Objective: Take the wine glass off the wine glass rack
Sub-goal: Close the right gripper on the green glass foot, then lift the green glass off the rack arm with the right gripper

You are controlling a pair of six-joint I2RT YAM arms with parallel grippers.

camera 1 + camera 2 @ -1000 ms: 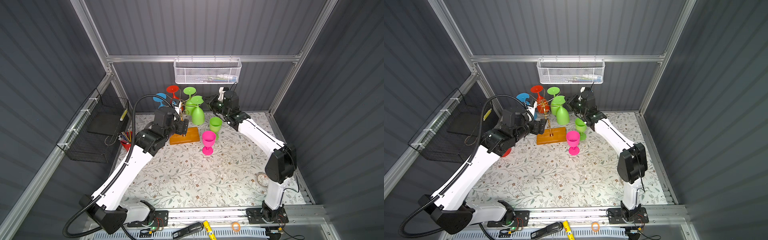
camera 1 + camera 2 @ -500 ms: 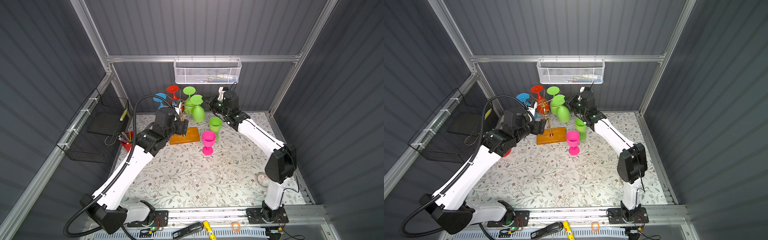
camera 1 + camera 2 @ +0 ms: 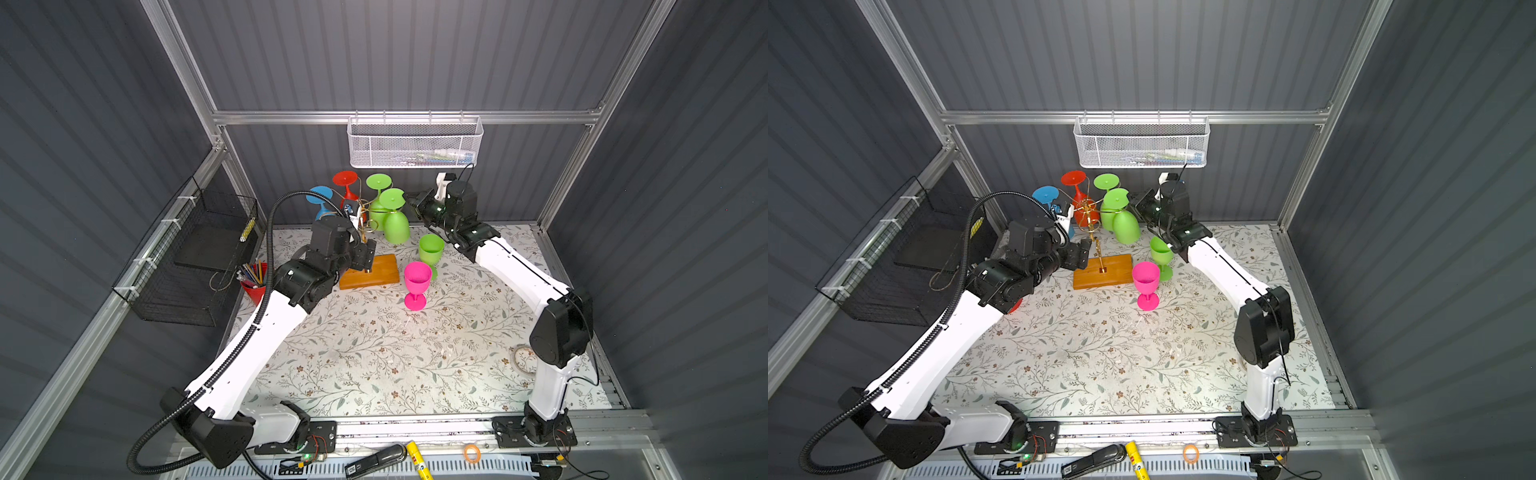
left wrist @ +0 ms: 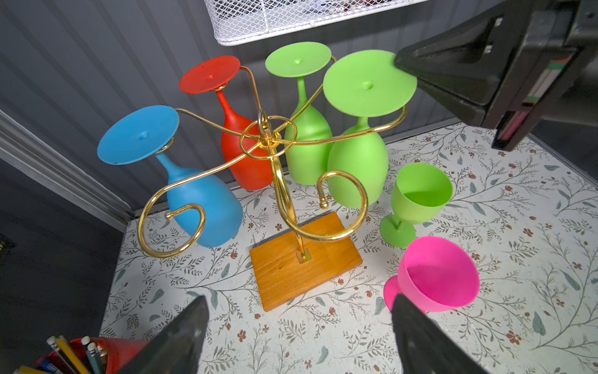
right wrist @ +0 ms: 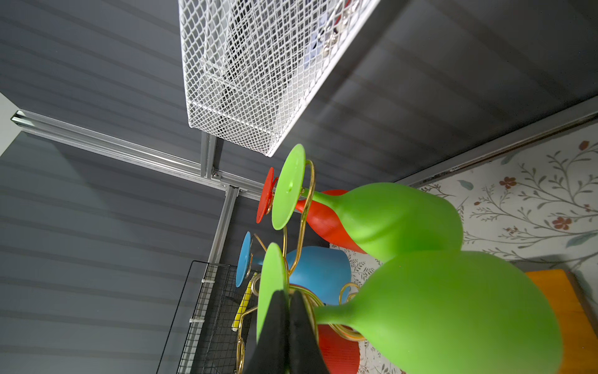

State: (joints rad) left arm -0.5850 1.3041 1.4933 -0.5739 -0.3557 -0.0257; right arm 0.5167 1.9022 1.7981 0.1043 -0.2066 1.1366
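Right gripper [image 5: 287, 323] pinches foot rim of green wine glass [image 5: 453, 317] hanging on gold wine glass rack [image 4: 275, 168]. Left gripper [image 4: 299, 306] spread wide in front of the rack.

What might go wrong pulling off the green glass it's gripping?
The right gripper pinches only the foot rim of the green wine glass, which may slip. Its bowl hangs beside a second green wine glass, which could get knocked. The left gripper is open, not steadying the wine glass rack, which might tip.
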